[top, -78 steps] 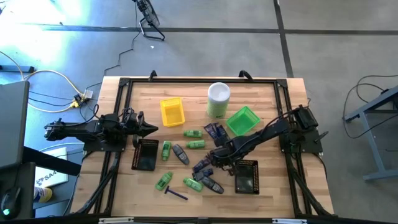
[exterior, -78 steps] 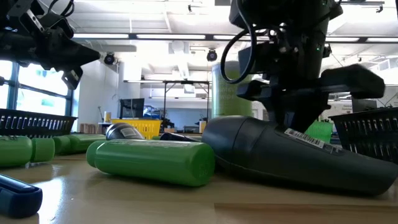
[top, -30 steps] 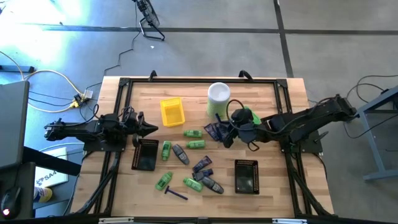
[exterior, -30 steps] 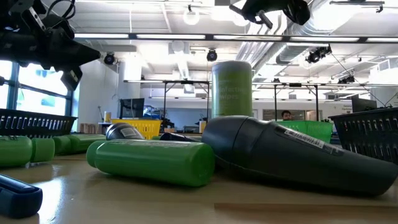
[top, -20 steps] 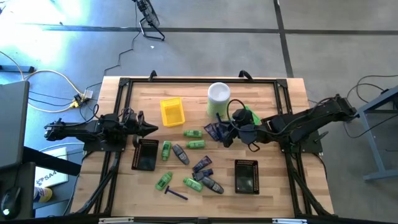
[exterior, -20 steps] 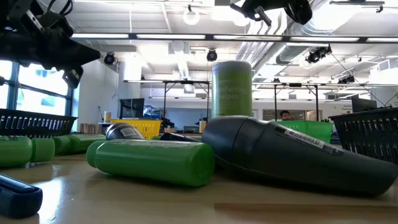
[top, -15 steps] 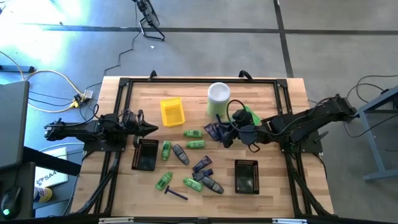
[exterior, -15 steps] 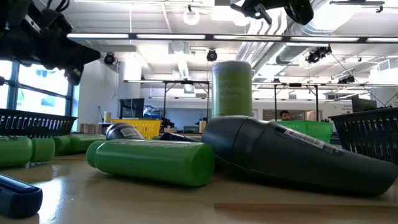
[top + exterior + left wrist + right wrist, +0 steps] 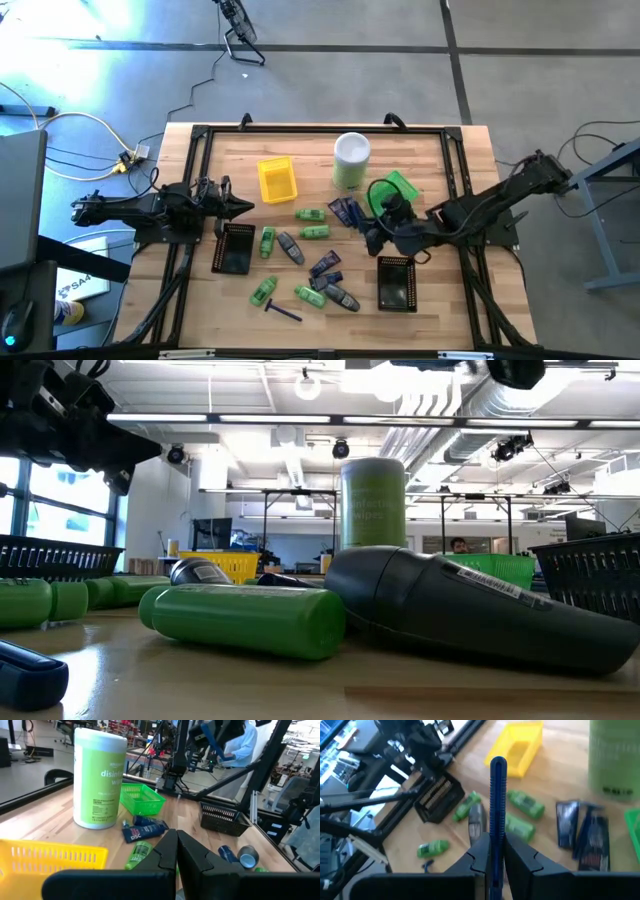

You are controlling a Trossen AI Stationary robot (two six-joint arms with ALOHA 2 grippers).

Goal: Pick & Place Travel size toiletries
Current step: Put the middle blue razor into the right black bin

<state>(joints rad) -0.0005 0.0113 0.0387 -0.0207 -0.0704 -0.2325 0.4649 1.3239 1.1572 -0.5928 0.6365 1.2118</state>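
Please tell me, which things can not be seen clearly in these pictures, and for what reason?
- Right gripper, shut on the blue razor: the razor's lower end is cut off by the right wrist picture's edge.
- Green tray, high view: the right arm covers part of it.
- Dark navy packets, right wrist view: print blurred.
- Left gripper is shut and waiting.

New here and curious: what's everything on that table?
table: one, wooden, centre
yellow tray: one, back left
green tray: one, back right
black trays: two, front left and right
canister: one, pale green, between yellow and green trays
green bottles: about five, mid-table
navy packets: few, mid-table
grey pieces: few, mid-table
purple razor: one, front
person: one, pale blue top, beyond table
left arm: dark, left edge, jaws shut
right arm: dark, over middle, jaws shut on blue item
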